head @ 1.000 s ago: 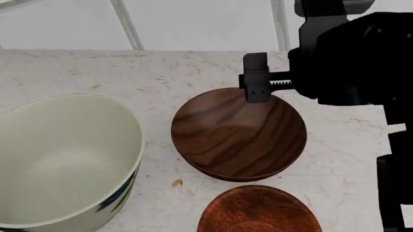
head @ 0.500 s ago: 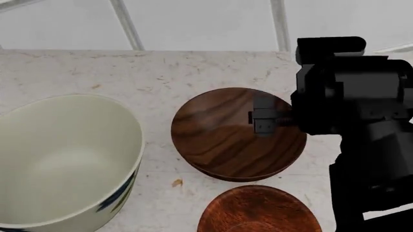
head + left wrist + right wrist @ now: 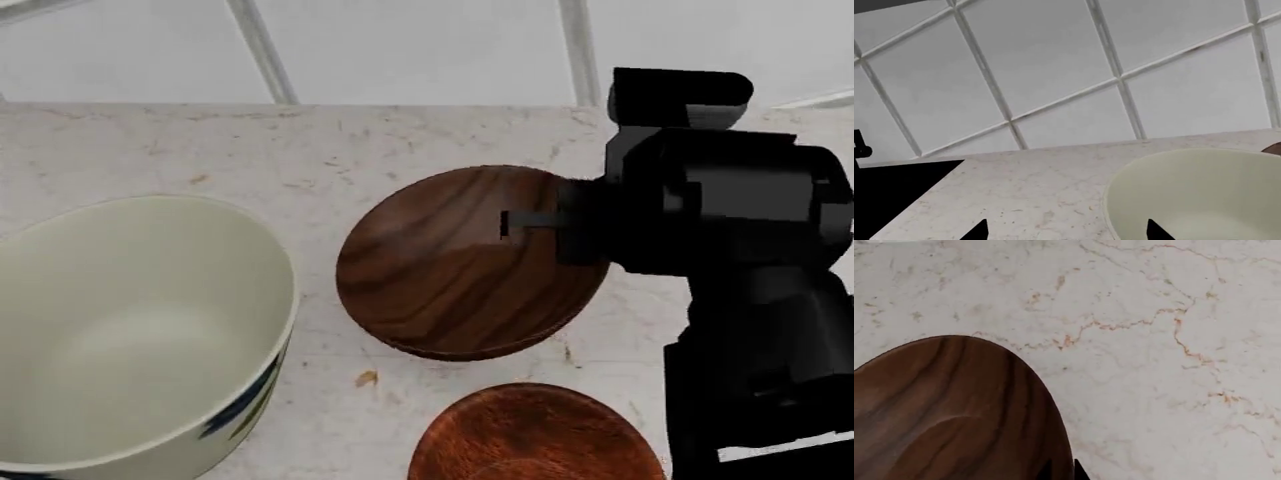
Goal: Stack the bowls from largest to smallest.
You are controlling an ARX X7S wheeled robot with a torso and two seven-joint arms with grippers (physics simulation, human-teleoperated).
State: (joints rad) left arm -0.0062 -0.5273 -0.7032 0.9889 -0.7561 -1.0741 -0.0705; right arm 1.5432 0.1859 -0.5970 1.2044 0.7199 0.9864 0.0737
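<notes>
My right gripper (image 3: 534, 225) pinches the right rim of the dark-brown striped bowl (image 3: 454, 265), which sits tilted, apparently lifted off the table (image 3: 160, 150). The cream bowl (image 3: 134, 330) stands to its left, so I judge the carry must go leftward. The reddish-brown bowl (image 3: 534, 435) waits nearer me. My left gripper stands open and empty.

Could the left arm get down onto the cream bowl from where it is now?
Probably yes: the cream bowl sits open-topped just ahead of the left gripper, nothing between them; the right gripper is busy at the striped wooden bowl.
</notes>
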